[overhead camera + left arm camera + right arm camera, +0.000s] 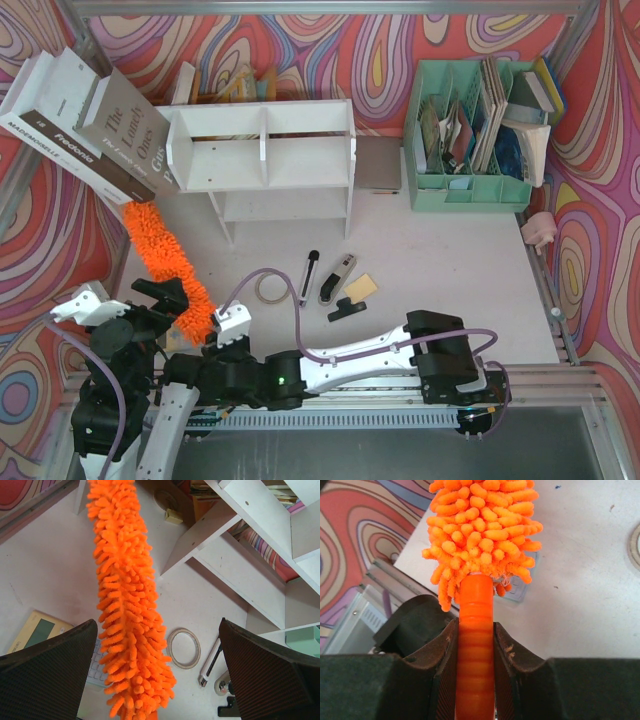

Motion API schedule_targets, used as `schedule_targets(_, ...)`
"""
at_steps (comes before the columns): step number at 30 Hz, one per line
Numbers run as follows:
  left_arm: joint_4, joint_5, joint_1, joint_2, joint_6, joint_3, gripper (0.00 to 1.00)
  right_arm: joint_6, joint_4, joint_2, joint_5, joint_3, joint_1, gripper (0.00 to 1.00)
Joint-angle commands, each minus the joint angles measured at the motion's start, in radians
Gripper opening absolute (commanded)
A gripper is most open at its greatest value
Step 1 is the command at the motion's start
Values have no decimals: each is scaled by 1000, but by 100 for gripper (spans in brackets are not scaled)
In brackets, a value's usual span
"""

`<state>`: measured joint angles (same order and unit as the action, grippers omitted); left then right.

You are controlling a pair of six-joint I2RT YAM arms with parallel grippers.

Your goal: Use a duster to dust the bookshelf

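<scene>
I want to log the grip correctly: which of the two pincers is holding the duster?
The right pincer: it is shut on the orange handle of the duster. The left pincer stands wide open, one finger on each side of the fluffy part.

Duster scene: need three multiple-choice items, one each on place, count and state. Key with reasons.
1. Relative to the bookshelf, the duster lies: A) inside it; B) outside, off its front-left corner; C) behind it.
2. The bookshelf's upper tier has: A) two compartments; B) three; C) five.
3. The right tool is: A) open and empty; B) shut on a book; C) shut on the duster's handle.
Key: B, the top view shows the orange head left of the shelf's front; A, one divider splits the tier; C, the right wrist view shows both fingers clamping the orange handle.
</scene>
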<state>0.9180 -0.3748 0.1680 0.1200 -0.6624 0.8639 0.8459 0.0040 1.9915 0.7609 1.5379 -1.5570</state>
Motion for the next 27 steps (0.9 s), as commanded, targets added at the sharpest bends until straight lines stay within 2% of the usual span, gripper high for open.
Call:
schedule_targets(1, -2, 3, -6, 3, 1, -7, 98, -10, -6, -13, 22, 40, 9, 0)
schedule_targets(11, -4, 5, -5, 10, 3, -5, 98, -188, 205, -176, 130, -36, 10, 0)
schedule_targets(15, -4, 5, -5, 12, 3, -5, 98, -113, 144, -144, 115, -47, 14, 0)
schedule_targets(18, -3, 5, -5, 12, 3, -5, 98, -10, 33, -80, 57, -32, 28, 0)
schedule_targets(22, -1, 5, -5, 13, 2, -5, 98, 45, -43, 6, -38, -6, 51, 0)
schedule_targets(27, 0, 6, -5, 12, 0, -5, 98, -7, -14, 21, -40, 32, 65, 0)
